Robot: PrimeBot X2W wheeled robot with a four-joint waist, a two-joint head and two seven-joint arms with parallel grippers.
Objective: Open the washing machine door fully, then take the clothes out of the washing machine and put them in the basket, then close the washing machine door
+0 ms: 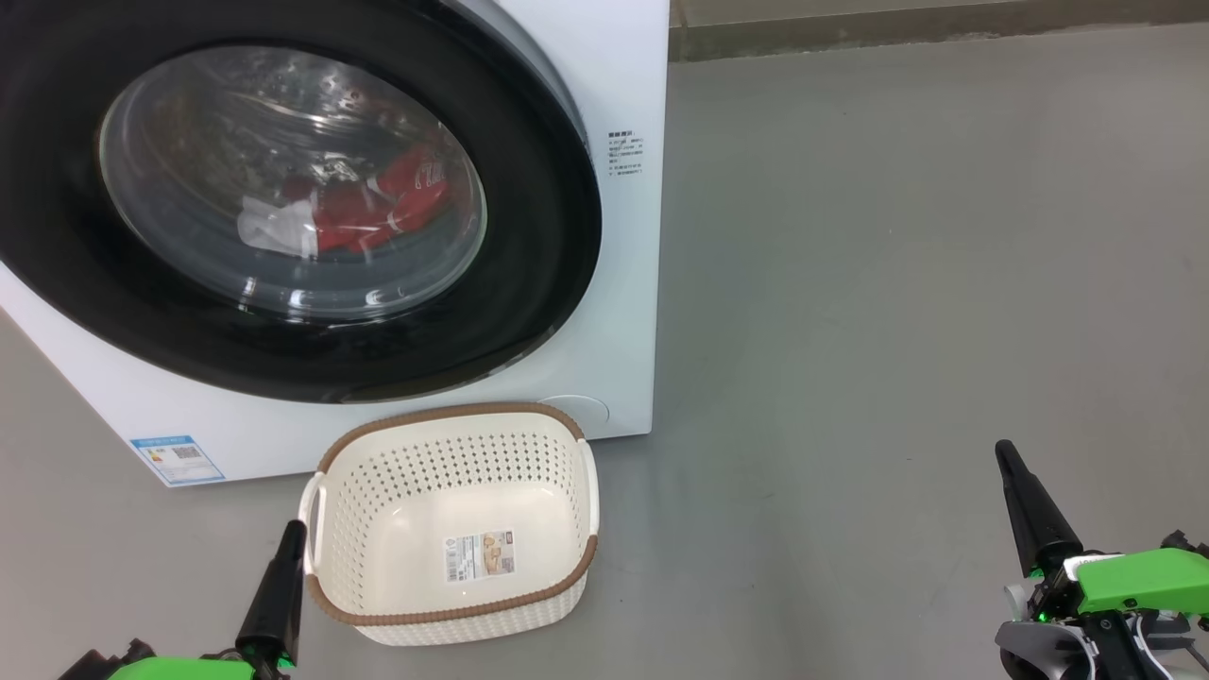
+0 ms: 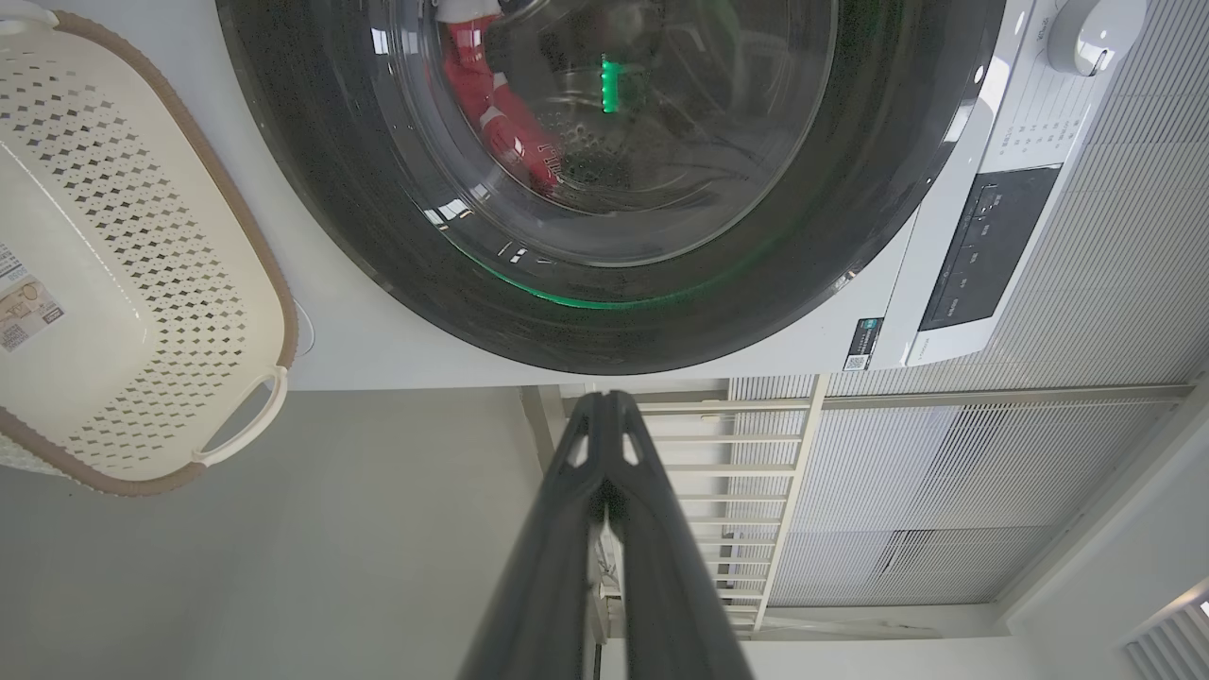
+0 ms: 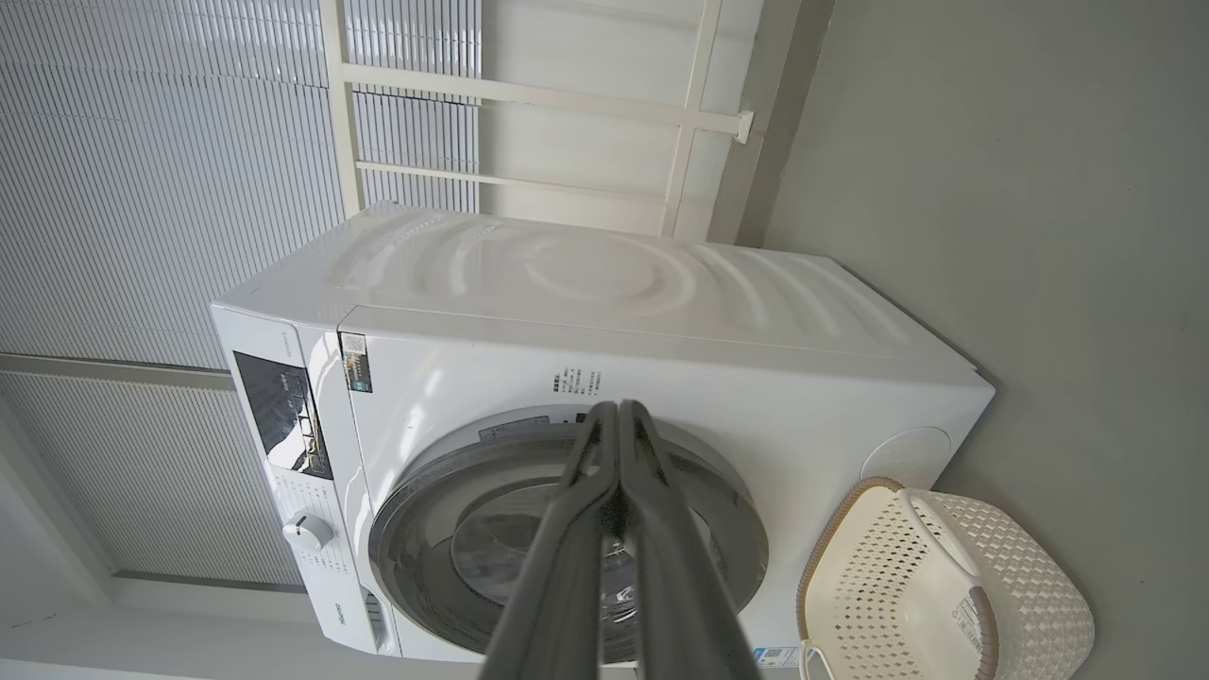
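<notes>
The washing machine is a white, smooth-sided box standing on a matte grey floor. Its door lies closed against the front: a wide, glossy black ring around a bulging bowl of clear glass that catches bright reflections. Behind the glass the clothes sit low in the perforated steel drum. They are soft, crumpled red fabric with white lettering, with a pale white piece bunched at their left. A small blue label is stuck near the machine's lower corner, and a round white dial sits next to a dark, flat control panel.

The basket rests on the floor just in front of the machine, below the door. It is cream plastic, a rounded rectangle with rows of small holes, a brown woven-look rim and loop handles at the sides. A barcode sticker lies on its bare bottom.

The left pincer hangs beside the basket's left handle, its long dark tapered fingers clenched together on nothing. The right pincer is well apart to the right over bare floor, likewise clenched and holding nothing, with a bright green housing behind it.
</notes>
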